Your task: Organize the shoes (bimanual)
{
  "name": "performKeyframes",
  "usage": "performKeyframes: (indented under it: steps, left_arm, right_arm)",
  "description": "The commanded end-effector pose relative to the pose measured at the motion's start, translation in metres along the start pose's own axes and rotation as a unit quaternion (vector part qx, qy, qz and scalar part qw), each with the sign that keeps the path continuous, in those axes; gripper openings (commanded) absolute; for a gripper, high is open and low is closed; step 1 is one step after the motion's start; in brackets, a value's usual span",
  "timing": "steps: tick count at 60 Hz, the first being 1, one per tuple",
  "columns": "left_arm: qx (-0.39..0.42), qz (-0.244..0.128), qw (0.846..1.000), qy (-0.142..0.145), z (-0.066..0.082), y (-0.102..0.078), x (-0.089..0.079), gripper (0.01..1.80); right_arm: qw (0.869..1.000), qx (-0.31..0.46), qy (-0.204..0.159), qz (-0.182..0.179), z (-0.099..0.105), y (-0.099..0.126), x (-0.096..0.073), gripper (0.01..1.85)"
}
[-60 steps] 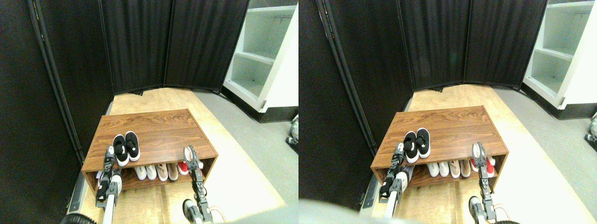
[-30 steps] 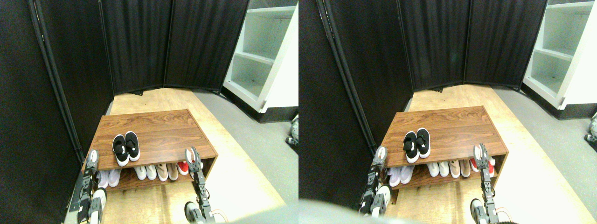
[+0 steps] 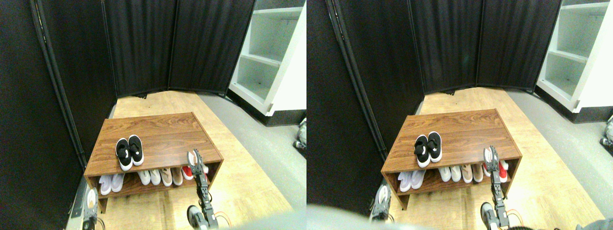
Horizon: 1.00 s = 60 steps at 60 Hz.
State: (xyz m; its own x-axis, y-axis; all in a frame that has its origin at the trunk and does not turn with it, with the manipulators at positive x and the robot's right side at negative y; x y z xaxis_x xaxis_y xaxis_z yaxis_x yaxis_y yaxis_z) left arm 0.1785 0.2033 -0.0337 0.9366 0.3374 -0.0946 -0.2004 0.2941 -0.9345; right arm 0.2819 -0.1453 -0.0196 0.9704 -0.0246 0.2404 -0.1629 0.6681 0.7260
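Shoes (image 3: 129, 152) paired side by side on shoe rack (image 3: 158, 132) top, toward front-left corner, toes to front edge. Left gripper (image 3: 91, 199) now dropped low beside rack's front-left corner, well clear of pair; a second ago up at front edge beside them. Right gripper (image 3: 195, 160) near front-right corner. Jaw state of both: cannot tell. Placement looks complete, left arm retreating.

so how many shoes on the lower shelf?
8 visible: two white shoes at left, two white and two beige mid-shelf, two red shoes at right, one on each side of the right tool.
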Motion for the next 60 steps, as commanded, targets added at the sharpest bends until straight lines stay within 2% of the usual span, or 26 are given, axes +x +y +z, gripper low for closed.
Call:
performKeyframes:
  steps: [1,4,18,60]
  left_arm:
    - [-0.008,-0.027,1.0,0.006,-0.0036,-0.0107,0.0036,0.01]
    - [-0.012,-0.026,1.0,0.005,-0.0053,-0.0112,0.0031,0.01]
    - [-0.018,-0.016,1.0,0.01,-0.0107,-0.0128,0.0032,0.01]
    - [-0.015,-0.025,1.0,-0.001,-0.0054,-0.0163,0.0059,0.01]
  right_arm:
    - [1.0,0.013,-0.002,0.025,-0.0009,0.0073,0.0057,0.16]
    - [1.0,0.016,-0.001,0.017,-0.001,0.0092,0.0058,0.17]
    - [1.0,0.005,0.0,0.019,-0.0018,0.0079,0.0075,0.19]
    - [1.0,0.009,0.004,0.024,-0.0041,0.0091,0.013,0.19]
